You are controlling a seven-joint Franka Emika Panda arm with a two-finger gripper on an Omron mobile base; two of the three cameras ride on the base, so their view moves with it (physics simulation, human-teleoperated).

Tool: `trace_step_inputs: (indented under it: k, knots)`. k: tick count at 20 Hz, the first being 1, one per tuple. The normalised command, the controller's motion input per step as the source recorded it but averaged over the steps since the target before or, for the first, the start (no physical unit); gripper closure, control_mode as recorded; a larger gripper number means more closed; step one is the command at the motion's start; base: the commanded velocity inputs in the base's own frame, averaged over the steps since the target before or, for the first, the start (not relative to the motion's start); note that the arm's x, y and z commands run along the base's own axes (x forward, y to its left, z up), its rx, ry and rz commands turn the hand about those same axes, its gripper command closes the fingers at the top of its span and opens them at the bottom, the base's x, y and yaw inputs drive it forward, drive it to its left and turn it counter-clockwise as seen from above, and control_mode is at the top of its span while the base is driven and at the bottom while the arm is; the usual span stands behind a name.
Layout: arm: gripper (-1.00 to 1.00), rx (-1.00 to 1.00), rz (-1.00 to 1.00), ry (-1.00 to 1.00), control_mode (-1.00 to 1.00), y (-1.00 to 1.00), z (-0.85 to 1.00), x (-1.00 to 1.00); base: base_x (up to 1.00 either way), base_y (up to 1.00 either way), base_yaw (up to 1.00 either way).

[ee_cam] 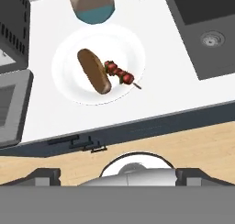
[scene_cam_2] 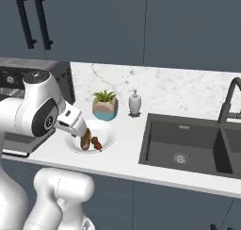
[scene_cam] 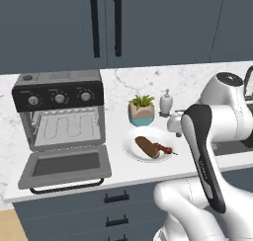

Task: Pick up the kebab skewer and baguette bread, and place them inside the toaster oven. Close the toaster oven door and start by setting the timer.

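In the left base view, the toaster oven stands at the left end of the white bench, and the toaster oven door hangs down flat, wide open, so the wire rack inside shows. To the right of it sits a white plate. On the plate lies the baguette bread, with the kebab skewer touching its right side. A potted plant and a soap bottle stand behind the plate. In the right base view, the arm's white hand is held up short of the plate, and only in the picture overlaps the plate's left side and the baguette bread. The kebab skewer lies just right of the loaf, and a dark sink is farther right. In the hand view, the fingers show at the bottom, far apart and holding nothing. The plate lies straight ahead of them, past the bench edge. The baguette bread slants from upper left to lower right. The kebab skewer starts at the loaf's middle and points lower right, with its bare stick tip near the plate rim. I think the fingers must go forward and down, and turn to close across the thin stick.
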Motion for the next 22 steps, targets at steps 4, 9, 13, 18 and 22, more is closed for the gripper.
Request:
trace_step_inputs:
  k: [4, 9, 13, 18, 22]
  knots:
    - [-1.0, 0.0, 0.0, 0.0, 1.0, 0.0, 0.0, 0.0, 0.0, 0.97, 0.18]
    - [-1.0, 0.0, 0.0, 0.0, 1.0, 0.0, 0.0, 0.0, 0.32, 0.19, 0.05]
    - [-1.0, 0.0, 0.0, 0.0, 1.0, 0.0, 0.0, 0.0, 0.52, 0.0, -0.09]
    - [-1.0, 0.0, 0.0, 0.0, 1.0, 0.0, 0.0, 0.0, 0.45, 0.05, -0.13]
    - [-1.0, 0.0, 0.0, 0.0, 1.0, 0.0, 0.0, 0.0, 0.52, 0.16, -0.14]
